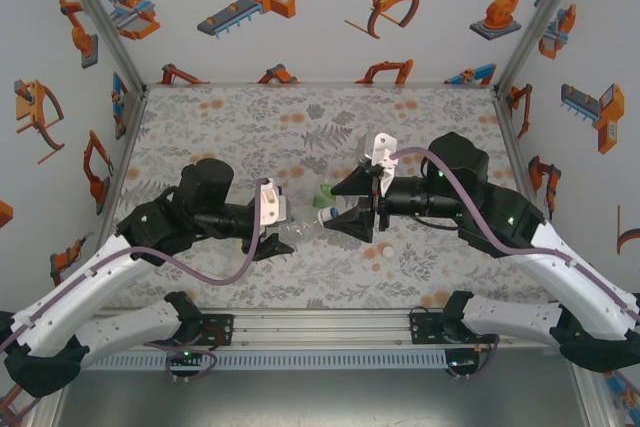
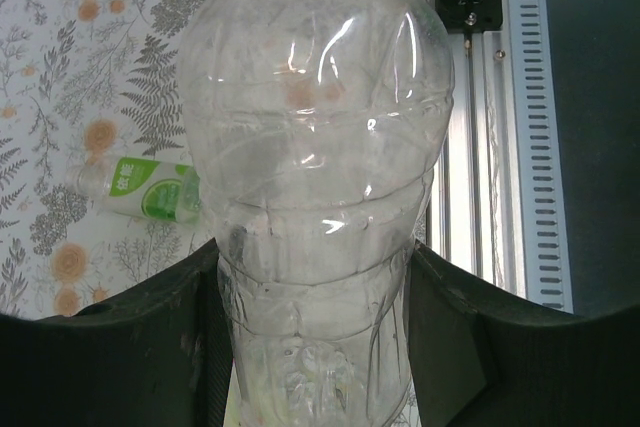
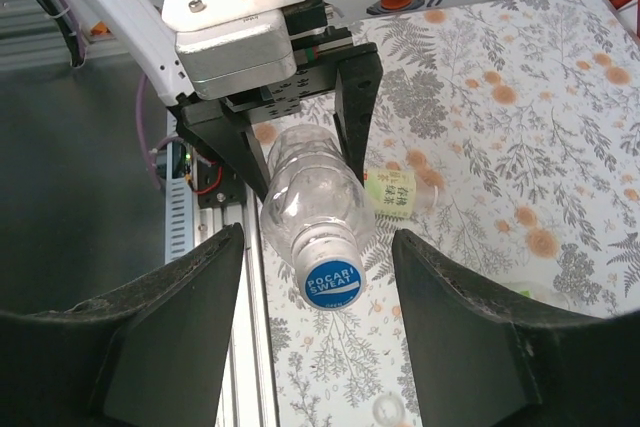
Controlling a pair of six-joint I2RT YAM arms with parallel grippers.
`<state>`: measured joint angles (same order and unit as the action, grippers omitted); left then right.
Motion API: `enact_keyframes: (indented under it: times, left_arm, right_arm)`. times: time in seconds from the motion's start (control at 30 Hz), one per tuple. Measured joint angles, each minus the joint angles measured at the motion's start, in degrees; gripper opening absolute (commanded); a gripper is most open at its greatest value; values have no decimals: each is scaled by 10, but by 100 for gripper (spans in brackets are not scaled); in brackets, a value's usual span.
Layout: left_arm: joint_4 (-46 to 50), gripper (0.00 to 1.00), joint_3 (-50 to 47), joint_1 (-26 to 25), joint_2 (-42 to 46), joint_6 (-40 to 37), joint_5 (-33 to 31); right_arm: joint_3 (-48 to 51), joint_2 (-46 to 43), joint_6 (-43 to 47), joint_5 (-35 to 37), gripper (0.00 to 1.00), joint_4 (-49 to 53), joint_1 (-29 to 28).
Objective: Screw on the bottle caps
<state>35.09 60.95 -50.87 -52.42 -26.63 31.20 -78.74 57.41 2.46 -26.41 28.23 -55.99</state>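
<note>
My left gripper (image 2: 315, 282) is shut on the lower body of a nearly plain clear bottle (image 2: 315, 117). It holds the bottle tilted above the table, neck up towards the right arm. A blue-topped cap (image 3: 332, 283) reading POCARI SWEAT sits on the bottle's neck (image 3: 310, 197). My right gripper (image 3: 318, 257) is open, one finger on each side of that cap with a gap on both sides. From above, the two grippers (image 1: 275, 237) (image 1: 338, 204) face each other over mid-table with the bottle (image 1: 305, 230) between them.
A bottle with a bright green label (image 2: 150, 187) lies on the floral table. A bottle with a yellow-green label (image 3: 395, 192) lies behind the held one. A loose pale cap (image 3: 388, 409) rests on the table below my right gripper. The aluminium rail (image 2: 495, 147) runs along the near edge.
</note>
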Motion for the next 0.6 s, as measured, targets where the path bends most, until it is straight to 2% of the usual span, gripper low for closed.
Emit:
enact_keyframes:
  times: [0.6]
  left_arm:
    - [-18,0,5,-6,-10,4,33]
  right_arm:
    - [31,-31,-1,4,51,6,0]
